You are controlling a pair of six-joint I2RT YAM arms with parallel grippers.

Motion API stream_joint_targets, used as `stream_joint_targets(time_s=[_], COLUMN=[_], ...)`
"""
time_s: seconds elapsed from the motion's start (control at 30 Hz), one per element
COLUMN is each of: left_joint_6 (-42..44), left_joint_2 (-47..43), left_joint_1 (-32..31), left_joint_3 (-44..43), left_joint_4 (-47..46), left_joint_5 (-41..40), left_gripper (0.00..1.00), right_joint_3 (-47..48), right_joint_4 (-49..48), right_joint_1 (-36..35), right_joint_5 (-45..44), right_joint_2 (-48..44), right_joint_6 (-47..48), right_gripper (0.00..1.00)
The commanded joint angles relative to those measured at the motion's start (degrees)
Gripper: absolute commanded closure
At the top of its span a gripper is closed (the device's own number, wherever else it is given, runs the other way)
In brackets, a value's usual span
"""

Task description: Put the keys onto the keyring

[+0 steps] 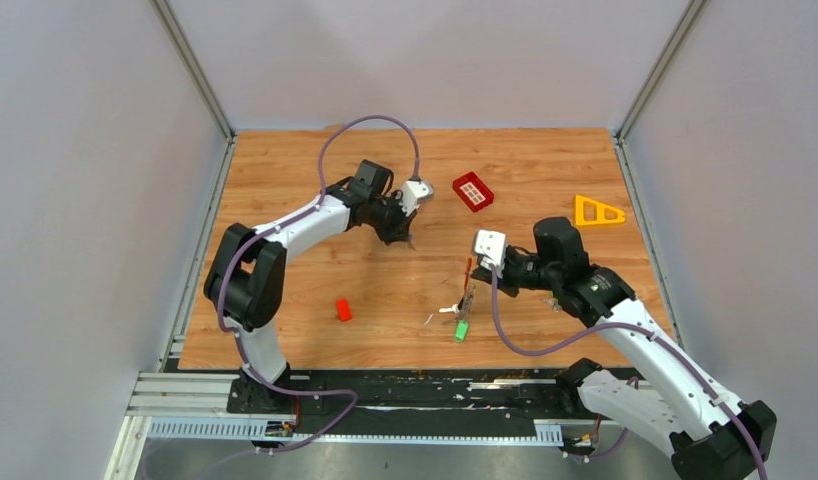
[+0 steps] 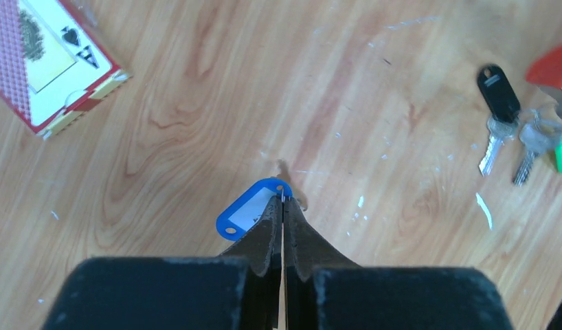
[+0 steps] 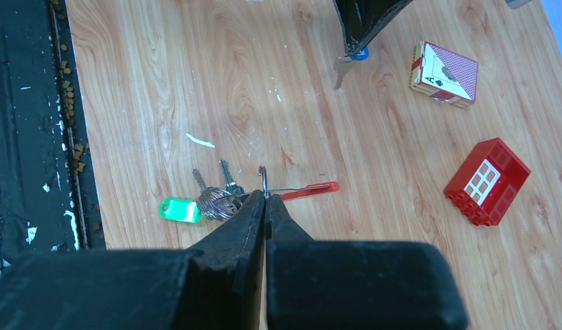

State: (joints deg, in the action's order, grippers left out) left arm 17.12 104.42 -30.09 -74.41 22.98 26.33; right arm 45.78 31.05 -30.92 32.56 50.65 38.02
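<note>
My left gripper is shut on a blue-headed key and holds it above the wood; its silver blade hangs below the fingers in the right wrist view. My right gripper is shut on the keyring's metal ring, with the glossy red piece sticking out to the right. A green-headed key and two silver blades hang at the ring's coils. A black-headed key lies beside them. In the top view the keyring cluster sits just left of my right gripper.
A small red block lies front left. A red gridded tray and a yellow triangle lie at the back right. A playing-card box lies near the left gripper. The table's black front edge is close.
</note>
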Motion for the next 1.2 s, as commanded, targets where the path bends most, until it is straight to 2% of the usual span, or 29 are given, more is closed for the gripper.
stream_joint_targets(time_s=[0.0, 0.1, 0.3, 0.5, 0.73, 0.87, 1.03, 1.17], left_joint_6=[16.38, 23.6, 28.16, 28.07, 25.55, 26.02, 27.04, 30.45], left_joint_2=[-3.1, -3.53, -1.67, -0.68, -0.95, -1.28, -3.76, -7.71], left_joint_1=[-1.69, -3.63, -6.31, -8.75, -10.07, -11.13, -11.07, -11.05], left_joint_3=[-0.9, 0.32, 0.73, 0.97, 4.83, 7.52, 9.25, 12.32], left_joint_4=[7.6, 10.36, 13.87, 14.41, 10.52, 9.22, 9.46, 8.37], left_joint_5=[5.95, 2.75, -1.5, -3.61, -1.32, -2.84, -4.78, -4.38], left_gripper=[1.0, 1.0, 0.98, 0.91, 0.91, 0.81, 0.61, 0.55], right_joint_3=[0.98, 0.89, 0.8, 0.45, 0.03, -0.16, -0.23, -0.28], right_joint_4=[-1.08, -1.12, -1.16, -1.25, -1.26, -1.25, -1.16, -1.16], right_joint_1=[0.33, 0.29, 0.28, 0.25, 0.25, 0.27, 0.28, 0.28], right_joint_5=[1.75, 1.87, 1.75, 1.43, 0.98, 0.68, 0.71, 0.87], right_joint_2=[0.17, 0.23, 0.34, -0.24, -1.36, -1.69, -1.76, -1.77], right_joint_6=[0.1, 0.12, 0.29, 0.39, 0.69, 0.71, 0.74, 0.82], right_gripper=[1.0, 1.0, 1.0, 1.0, 1.0, 1.0, 1.0, 1.0])
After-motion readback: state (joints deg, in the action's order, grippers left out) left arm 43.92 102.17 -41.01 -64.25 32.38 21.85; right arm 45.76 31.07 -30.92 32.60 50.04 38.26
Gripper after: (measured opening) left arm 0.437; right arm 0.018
